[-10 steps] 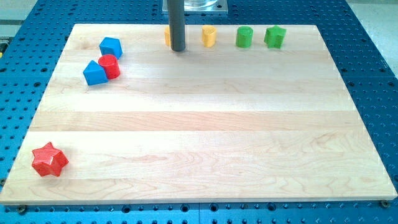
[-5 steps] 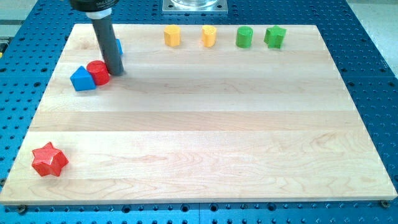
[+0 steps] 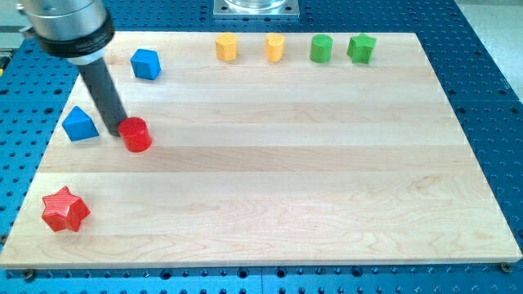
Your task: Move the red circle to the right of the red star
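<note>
The red circle lies on the wooden board at the view's left, in the upper half. My tip touches its left side, between it and a blue triangular block. The red star lies near the board's bottom left corner, well below the circle and to its left.
A blue block lies near the top left. Along the top edge stand two yellow blocks, a green cylinder and a green block. Blue perforated table surrounds the board.
My tip swept from the top edge to the left and downward. The red circle moved down the board and the blue triangle slid left; they now stand apart.
</note>
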Robot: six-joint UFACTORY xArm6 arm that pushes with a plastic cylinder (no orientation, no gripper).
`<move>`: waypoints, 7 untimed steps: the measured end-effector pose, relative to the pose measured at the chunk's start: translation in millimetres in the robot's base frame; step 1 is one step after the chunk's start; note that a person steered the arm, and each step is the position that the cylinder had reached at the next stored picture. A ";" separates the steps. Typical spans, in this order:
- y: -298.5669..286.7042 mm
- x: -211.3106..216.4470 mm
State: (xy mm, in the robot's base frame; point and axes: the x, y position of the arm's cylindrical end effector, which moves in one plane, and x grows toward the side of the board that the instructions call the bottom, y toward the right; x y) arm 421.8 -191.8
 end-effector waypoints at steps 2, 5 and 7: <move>50.9 -7.1; 70.5 -14.4; 24.7 -8.0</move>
State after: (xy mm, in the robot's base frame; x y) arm 413.8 -167.1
